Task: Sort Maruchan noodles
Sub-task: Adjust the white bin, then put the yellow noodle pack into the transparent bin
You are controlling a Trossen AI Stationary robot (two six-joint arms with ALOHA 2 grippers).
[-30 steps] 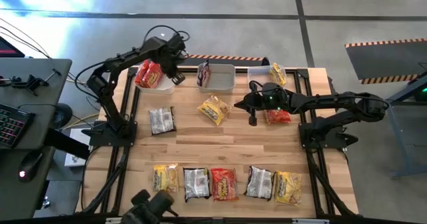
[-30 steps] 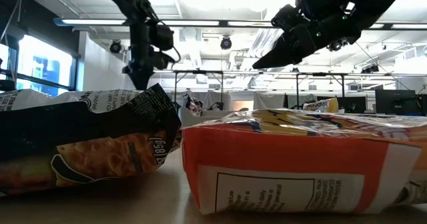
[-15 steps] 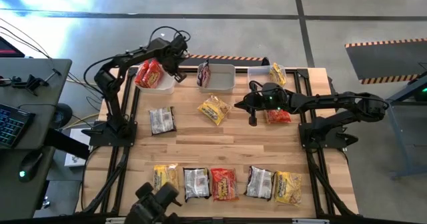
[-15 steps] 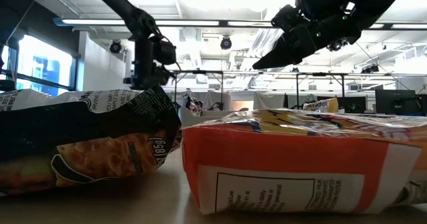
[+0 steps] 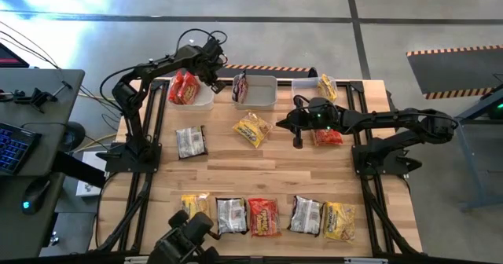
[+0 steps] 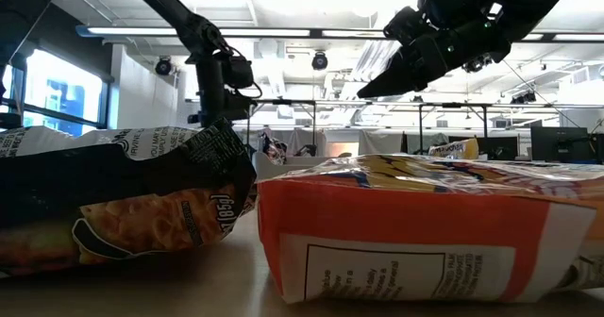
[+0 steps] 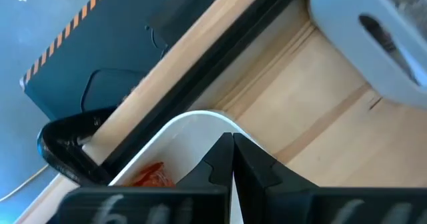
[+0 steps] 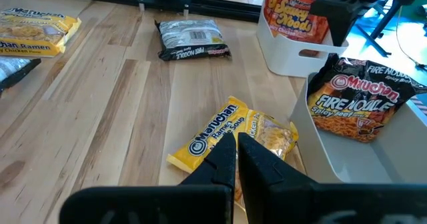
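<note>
Maruchan noodle packets lie about the table: a yellow one (image 5: pixel 251 129) and a silver one (image 5: pixel 190 141) mid-table, a red one (image 5: pixel 327 137) under my right arm, and several in a row (image 5: pixel 263 217) along the near edge. Red packets (image 5: pixel 185 88) lie in the far-left white bin (image 7: pixel 175 132). A dark packet (image 8: pixel 360 104) leans in the middle bin, and a yellow packet (image 5: pixel 326 86) is in the right bin. My left gripper (image 7: pixel 232 147) is shut, pointing down over the left bin's far right corner. My right gripper (image 8: pixel 237 144) hangs shut and holding nothing just right of the yellow packet. My left gripper's shut fingertips stand right at the left bin's rim (image 7: pixel 200 117), coming from above. I cannot tell whether they touch it.
Three pale bins (image 5: pixel 263 95) line the far edge. A bare strip of wood (image 5: pixel 259 174) runs across the middle, between the loose packets and the near row. In the low view, the near-row packets (image 6: pixel 425 232) fill the foreground. A desk with a keyboard stands left of the table.
My left gripper has moved toward the table's right and far edges and sunk a little. It has gone from over the right part of the left bin to its far right corner. More of the red packets now shows in that bin.
</note>
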